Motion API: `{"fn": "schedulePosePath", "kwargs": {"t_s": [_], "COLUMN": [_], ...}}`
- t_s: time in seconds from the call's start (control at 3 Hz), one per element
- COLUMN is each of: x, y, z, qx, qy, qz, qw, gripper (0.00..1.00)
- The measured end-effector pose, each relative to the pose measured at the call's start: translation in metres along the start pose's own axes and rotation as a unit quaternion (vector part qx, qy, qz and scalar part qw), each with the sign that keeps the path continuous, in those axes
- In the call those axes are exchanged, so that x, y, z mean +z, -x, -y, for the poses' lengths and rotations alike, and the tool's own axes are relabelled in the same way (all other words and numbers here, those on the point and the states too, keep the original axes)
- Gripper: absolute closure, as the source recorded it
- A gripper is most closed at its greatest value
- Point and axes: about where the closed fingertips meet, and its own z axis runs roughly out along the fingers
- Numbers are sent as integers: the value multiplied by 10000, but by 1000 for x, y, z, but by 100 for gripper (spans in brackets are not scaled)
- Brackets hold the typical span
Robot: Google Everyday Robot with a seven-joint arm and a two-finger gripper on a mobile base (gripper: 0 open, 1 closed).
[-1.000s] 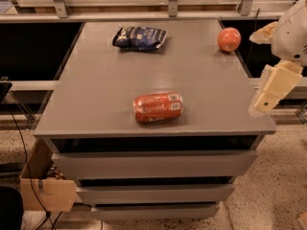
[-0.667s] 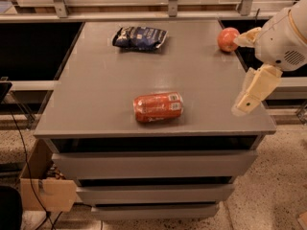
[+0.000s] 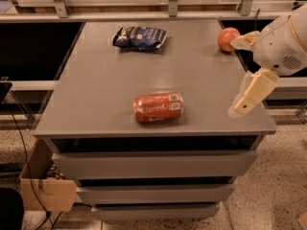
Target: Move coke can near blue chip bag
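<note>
Camera view: red-orange coke can [image 3: 158, 107] lies sideways, gripper [image 3: 243, 102] at table [image 3: 206, 75] edge

We see the can [image 3: 158, 107] lying on its side near the front of the grey table [image 3: 96, 95], its white label patches toward the right end. The bag [image 3: 140, 36] lies flat at the far side, well apart from the can. An orange-red fruit [image 3: 227, 38] sits at the far right corner. Our gripper [image 3: 250, 92] hangs over the table's right edge, to the right of the can and not touching it. A cardboard box [image 3: 45, 188] stands on the floor at lower left.
</note>
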Motion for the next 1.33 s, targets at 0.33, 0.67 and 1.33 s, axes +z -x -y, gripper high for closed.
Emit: {"fn": "schedulePosePath", "kwargs": {"t_s": [0.33,0.67,1.33], "x": [27,55,100], "y": [13,35,72], "z": [-4,-8,-22], "qx": [-180,-465,-851], "qy": [117,327,830], "qz": [680,1363,2528], "qw": [9975,9890,9602], "gripper": [0,0,0]}}
